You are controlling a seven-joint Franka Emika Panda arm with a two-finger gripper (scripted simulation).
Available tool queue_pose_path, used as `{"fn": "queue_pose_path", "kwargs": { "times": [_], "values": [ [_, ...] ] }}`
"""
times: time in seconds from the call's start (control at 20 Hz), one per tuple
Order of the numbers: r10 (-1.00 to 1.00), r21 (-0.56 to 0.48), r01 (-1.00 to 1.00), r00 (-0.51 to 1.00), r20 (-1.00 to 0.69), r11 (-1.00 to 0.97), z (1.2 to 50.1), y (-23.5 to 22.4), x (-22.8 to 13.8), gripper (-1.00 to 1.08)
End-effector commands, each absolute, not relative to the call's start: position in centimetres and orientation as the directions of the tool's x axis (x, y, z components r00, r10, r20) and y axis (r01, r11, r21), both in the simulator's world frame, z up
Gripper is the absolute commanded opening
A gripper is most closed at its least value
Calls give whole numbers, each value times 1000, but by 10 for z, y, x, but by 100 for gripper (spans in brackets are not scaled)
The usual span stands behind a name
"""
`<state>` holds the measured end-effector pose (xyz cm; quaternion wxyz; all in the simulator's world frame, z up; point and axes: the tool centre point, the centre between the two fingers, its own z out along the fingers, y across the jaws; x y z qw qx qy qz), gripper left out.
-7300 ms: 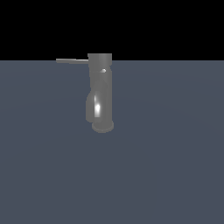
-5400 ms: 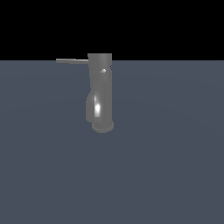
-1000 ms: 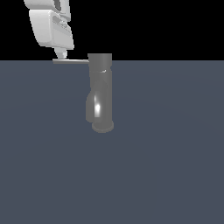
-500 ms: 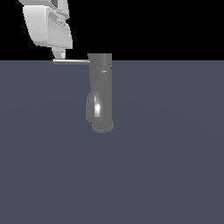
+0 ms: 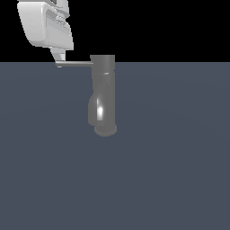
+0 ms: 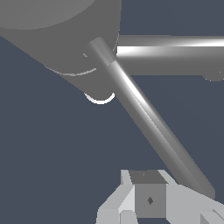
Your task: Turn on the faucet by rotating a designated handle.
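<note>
The faucet (image 5: 103,96) is a glossy grey upright column on a round base, in the middle of the exterior view. Its handle (image 5: 75,64) is a thin grey bar sticking out from the top toward the exterior view's left. My white gripper (image 5: 59,61) hangs over the handle's free end, fingertips right at the bar's tip. In the wrist view the handle (image 6: 148,122) runs diagonally from the faucet's top (image 6: 57,35) down to my gripper (image 6: 168,202). The fingers sit together, shut with nothing between them, beside the bar's end.
A flat dark grey-blue floor (image 5: 170,179) surrounds the faucet. Above the floor's far edge the background is black. In the wrist view a bright grey cylinder (image 6: 175,54) lies behind the handle.
The gripper, absent in the earliest frames, has come in at the top left. Over the last second it edged slightly left. The handle has turned a little.
</note>
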<state>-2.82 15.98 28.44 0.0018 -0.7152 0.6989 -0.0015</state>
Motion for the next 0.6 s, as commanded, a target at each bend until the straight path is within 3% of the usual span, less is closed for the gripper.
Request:
{"fn": "queue_pose_path", "kwargs": {
  "times": [0.0,0.55],
  "values": [
    [-1000,-3,-1000,20,1,-20,285,154,-33,-100],
    [-1000,-2,-1000,21,1,-21,284,129,-56,-100]
  ]
}}
